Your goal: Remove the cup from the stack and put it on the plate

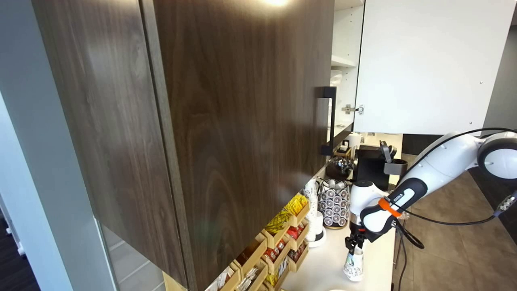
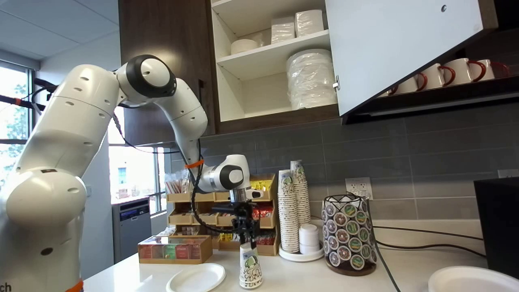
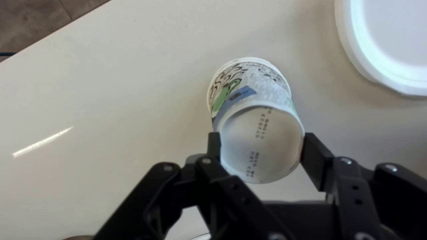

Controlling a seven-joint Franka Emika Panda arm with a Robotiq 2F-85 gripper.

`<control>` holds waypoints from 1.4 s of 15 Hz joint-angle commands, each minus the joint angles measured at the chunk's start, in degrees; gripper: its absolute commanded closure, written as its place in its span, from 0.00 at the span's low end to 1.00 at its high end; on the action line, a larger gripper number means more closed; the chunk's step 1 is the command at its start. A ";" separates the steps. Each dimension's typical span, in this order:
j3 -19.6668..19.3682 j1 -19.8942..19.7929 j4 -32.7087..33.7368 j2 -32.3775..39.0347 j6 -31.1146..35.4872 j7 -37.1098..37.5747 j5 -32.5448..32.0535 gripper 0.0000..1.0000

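The top cup (image 3: pixel 260 136) is being clamped by the gripper (image 3: pixel 262 151), seemingly for removal, a straight lift off the stack (image 2: pixel 251 270), then transfer to the plate (image 2: pixel 196 278), being needed.

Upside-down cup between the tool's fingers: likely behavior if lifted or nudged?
The cup probably squashes easily: its base edge looks thin and papery. It may drag a second cup along, as another rim shows just below its own. Wide end down, it seems unlikely to tip.

Cup base (image 3: pixel 262 146) — "072523", "LEX"; arm (image 1: pixel 438 167) — "EMIKA".
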 commanded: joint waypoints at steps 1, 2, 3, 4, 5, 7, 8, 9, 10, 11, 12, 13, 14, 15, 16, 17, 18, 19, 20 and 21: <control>-0.10 0.00 0.68 0.24 -1.72 -1.15 0.74 0.55; -0.10 0.00 0.69 0.25 -1.73 -1.17 0.74 0.54; -0.11 -0.01 0.70 0.26 -1.73 -1.18 0.74 0.54; -0.10 -0.03 0.71 0.27 -1.74 -1.21 0.76 0.53; -0.07 -0.04 0.71 0.28 -1.76 -1.23 0.81 0.53; -0.01 -0.06 0.75 0.39 -1.74 -1.30 0.88 0.52; -0.01 -0.05 0.78 0.44 -1.75 -1.33 0.87 0.52; 0.01 -0.06 0.80 0.49 -1.76 -1.39 0.92 0.54; 0.01 -0.06 0.83 0.52 -1.77 -1.42 0.92 0.53; 0.00 -0.04 0.84 0.56 -1.77 -1.42 0.91 0.52; 0.02 -0.05 0.86 0.58 -1.79 -1.46 0.95 0.52; 0.02 -0.04 0.88 0.60 -1.81 -1.48 0.95 0.53; 0.03 -0.05 0.90 0.61 -1.80 -1.51 0.96 0.53; 0.02 -0.04 0.92 0.63 -1.79 -1.51 0.95 0.52; 0.05 -0.05 0.93 0.65 -1.78 -1.54 0.99 0.51; 0.05 -0.05 0.96 0.67 -1.79 -1.53 1.00 0.50; 0.02 -0.03 0.98 0.69 -1.79 -1.50 0.95 0.51; 0.05 -0.05 1.01 0.70 -1.79 -1.54 1.00 0.52; 0.05 -0.03 1.04 0.73 -1.76 -1.51 1.01 0.49; 0.05 -0.03 1.09 0.78 -1.73 -1.50 1.02 0.50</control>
